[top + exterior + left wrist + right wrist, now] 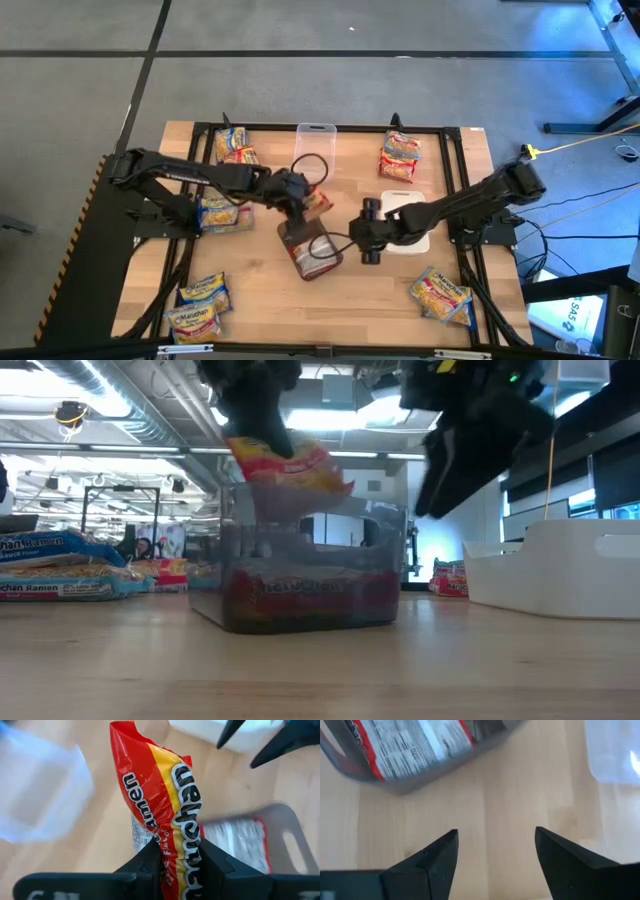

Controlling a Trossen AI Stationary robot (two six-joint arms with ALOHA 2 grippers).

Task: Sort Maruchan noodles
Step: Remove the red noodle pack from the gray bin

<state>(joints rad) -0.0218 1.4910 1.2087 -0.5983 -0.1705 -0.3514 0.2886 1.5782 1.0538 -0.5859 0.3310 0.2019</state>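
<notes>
Red Maruchan packet (165,810) pinched by one short end between the fingers of the left gripper (177,862), carried clear of the table near its middle, above and just beside the grey bin (312,252). Long axis running straight out from the fingers, free end leading; in the low view hanging at a slant, neither level nor plumb. Bin already holding at least one red-labelled packet (415,742). Right gripper (495,855) part open and empty, hovering over bare wood just beside the bin, with the white container (412,222) under its arm. Clear tub (314,140) near the far edge. Other packets well apart: a pile (237,146) at the far left, another (400,156) at the far right, one (222,213) under the left arm, more (198,308) at the near left and (443,295) the near right.

Likely trouble: narrow grip on slick wrapper, so slipping or swinging during the carry. Released while slanted, free end could catch the bin's wall and leave the packet propped on the rim or tipped outside. Two grippers close together around the bin, so some risk of a knock
</notes>
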